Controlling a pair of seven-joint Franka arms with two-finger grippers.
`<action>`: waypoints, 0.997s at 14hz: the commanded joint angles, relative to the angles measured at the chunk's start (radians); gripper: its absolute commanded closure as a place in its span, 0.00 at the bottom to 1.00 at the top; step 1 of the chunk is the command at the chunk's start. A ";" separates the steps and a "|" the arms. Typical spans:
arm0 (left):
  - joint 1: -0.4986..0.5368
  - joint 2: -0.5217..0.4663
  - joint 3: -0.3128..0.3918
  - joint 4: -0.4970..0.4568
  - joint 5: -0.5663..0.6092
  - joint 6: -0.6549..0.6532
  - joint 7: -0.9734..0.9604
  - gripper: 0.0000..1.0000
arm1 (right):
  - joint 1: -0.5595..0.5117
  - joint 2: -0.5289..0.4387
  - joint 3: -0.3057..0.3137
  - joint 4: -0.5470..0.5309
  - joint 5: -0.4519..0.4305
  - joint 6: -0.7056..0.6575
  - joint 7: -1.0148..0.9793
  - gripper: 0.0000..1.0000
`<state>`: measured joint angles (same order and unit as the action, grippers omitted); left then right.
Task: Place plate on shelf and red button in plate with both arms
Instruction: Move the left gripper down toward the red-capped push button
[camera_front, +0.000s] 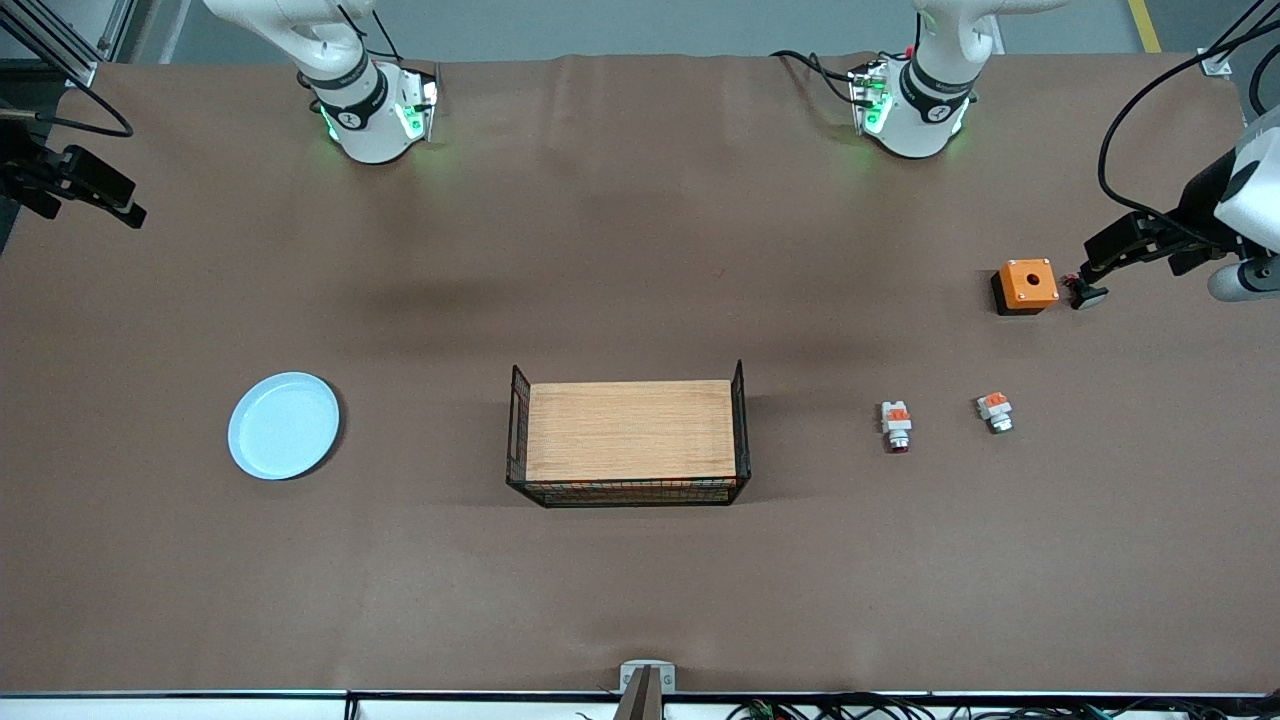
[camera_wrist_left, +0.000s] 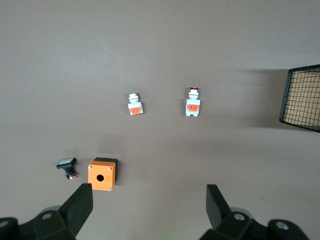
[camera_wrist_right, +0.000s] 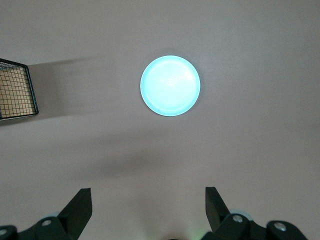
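Grippers first: the left gripper (camera_wrist_left: 149, 207) hangs high with its fingers spread wide and nothing between them, over the surface (camera_front: 620, 250) at the left arm's end, looking down on the small parts there. Closest under it is an orange box with a hole (camera_wrist_left: 102, 173), and just beside that lies a small black part (camera_wrist_left: 67, 166) with a pale face; what it is I cannot say for sure at this range. Nearer to the front camera than the box, two little push-button pieces lie well apart from each other. The red button (camera_front: 896, 425) is the one closer to the middle of the surface, its red cap pointing toward the front camera. The similar piece without a red tip (camera_front: 995, 411) lies toward the left arm's end.

The right gripper (camera_wrist_right: 148, 207) is likewise open and empty, held high over bare brown surface at the right arm's end. The plate (camera_front: 284, 425), pale blue and round, lies flat and alone, with open room all around it.

Between the plate and the red button, in the middle, stands a wooden tray (camera_front: 630, 430) with black wire mesh walls on its two short ends and along the side nearest the front camera; its side facing the arms' bases is open. Nothing lies on its wood. Wide bare surface separates the tray from both task things.
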<state>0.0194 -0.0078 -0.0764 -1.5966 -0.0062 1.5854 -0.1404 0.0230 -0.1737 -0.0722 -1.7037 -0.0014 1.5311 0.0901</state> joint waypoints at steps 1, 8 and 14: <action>-0.004 0.012 0.003 0.027 -0.006 -0.024 0.018 0.00 | 0.005 -0.026 0.000 -0.017 0.015 0.023 -0.004 0.00; -0.003 0.019 0.003 0.029 -0.014 -0.022 0.012 0.00 | 0.006 -0.026 0.002 -0.016 0.015 0.029 -0.009 0.00; -0.016 0.103 -0.094 0.027 -0.029 -0.021 -0.140 0.00 | 0.006 -0.032 0.003 -0.016 0.012 0.015 -0.032 0.00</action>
<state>0.0086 0.0330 -0.1494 -1.5978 -0.0189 1.5822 -0.2256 0.0238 -0.1757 -0.0658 -1.7036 -0.0011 1.5510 0.0695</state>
